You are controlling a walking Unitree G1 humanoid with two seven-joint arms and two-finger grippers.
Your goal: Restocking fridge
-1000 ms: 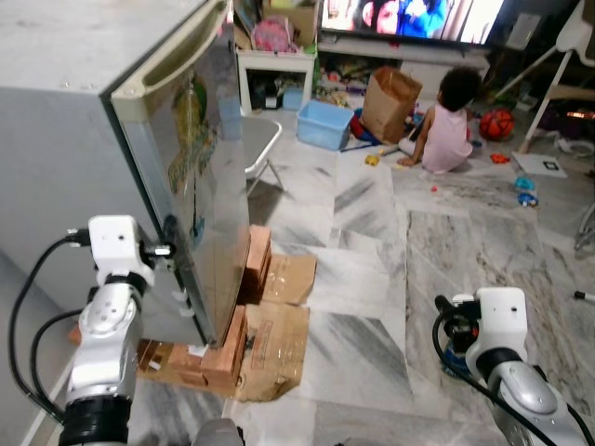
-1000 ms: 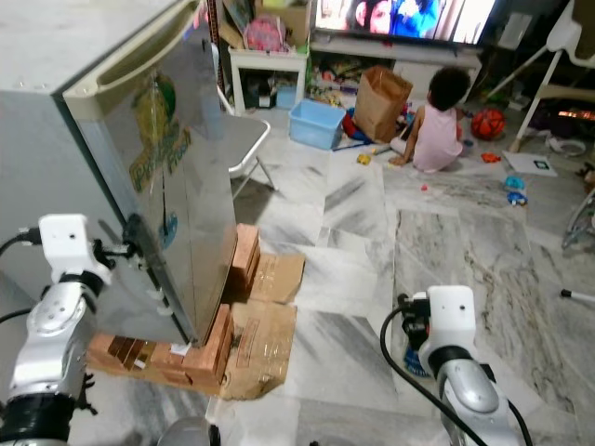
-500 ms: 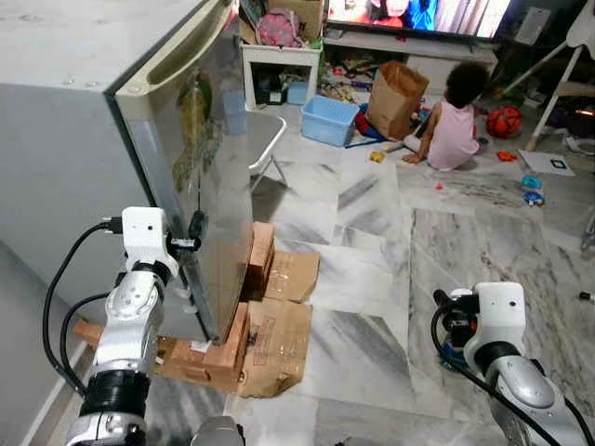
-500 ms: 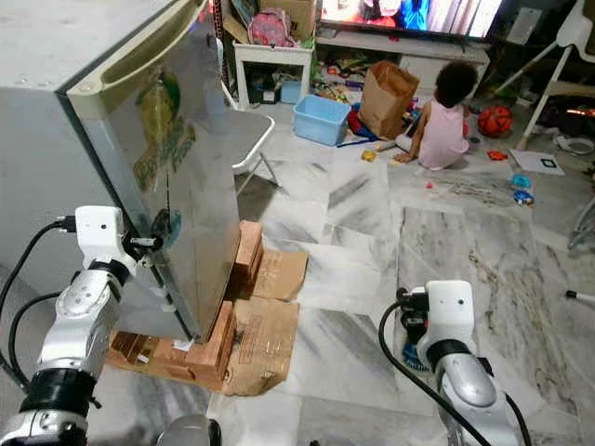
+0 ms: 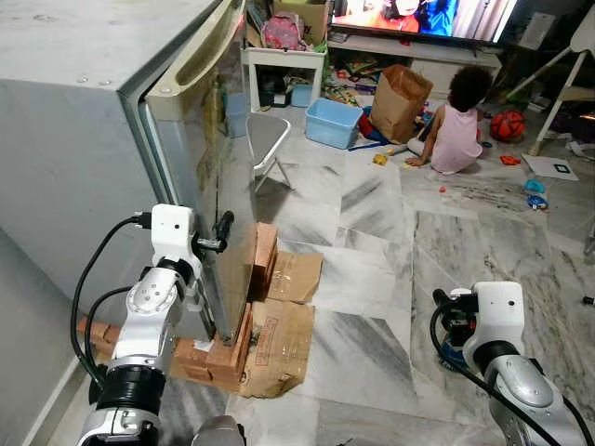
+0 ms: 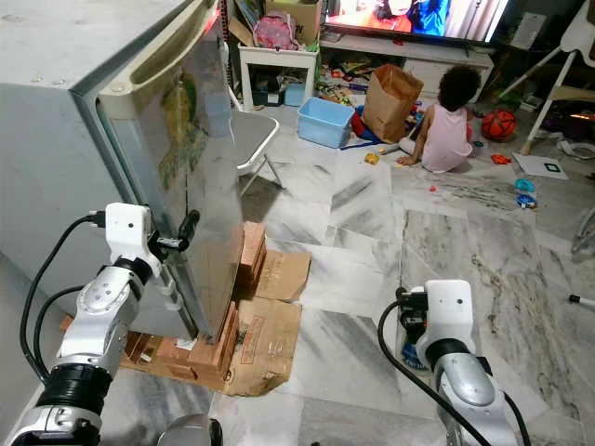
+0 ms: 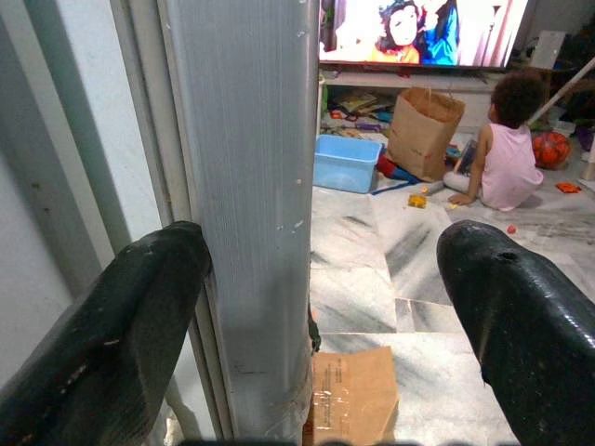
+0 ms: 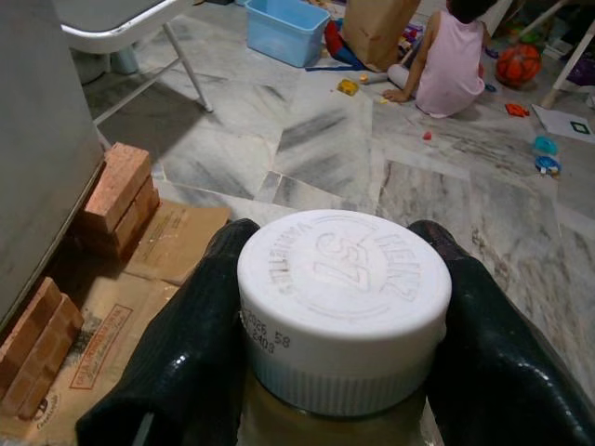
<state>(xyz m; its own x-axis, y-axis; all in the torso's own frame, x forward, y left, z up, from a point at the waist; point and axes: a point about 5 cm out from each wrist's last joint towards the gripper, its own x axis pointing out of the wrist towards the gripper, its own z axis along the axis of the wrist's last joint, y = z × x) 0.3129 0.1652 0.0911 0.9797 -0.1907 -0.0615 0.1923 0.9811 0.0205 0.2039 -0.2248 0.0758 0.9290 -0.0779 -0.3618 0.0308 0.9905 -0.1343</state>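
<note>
Marble floor (image 5: 372, 307), bricks (image 5: 228, 344) under grey fridge (image 5: 112, 139); left gripper (image 5: 218, 237) at door edge. Left wrist: fingers (image 7: 112, 344) spread wide around fridge door (image 7: 251, 186). Right wrist: right gripper (image 8: 339, 307) clamping white-capped jar (image 8: 342, 297).

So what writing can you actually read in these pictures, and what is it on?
"HEINZ" and "57 VARIETIES", embossed on the white cap of the jar held in the right hand.
"2025 58" over "2403", or close to it, is printed small on the cap's side; I am not sure of it.
Red print on the flattened cardboard: too small to read.
Green sticker on the fridge door: blurred, unreadable.
</note>
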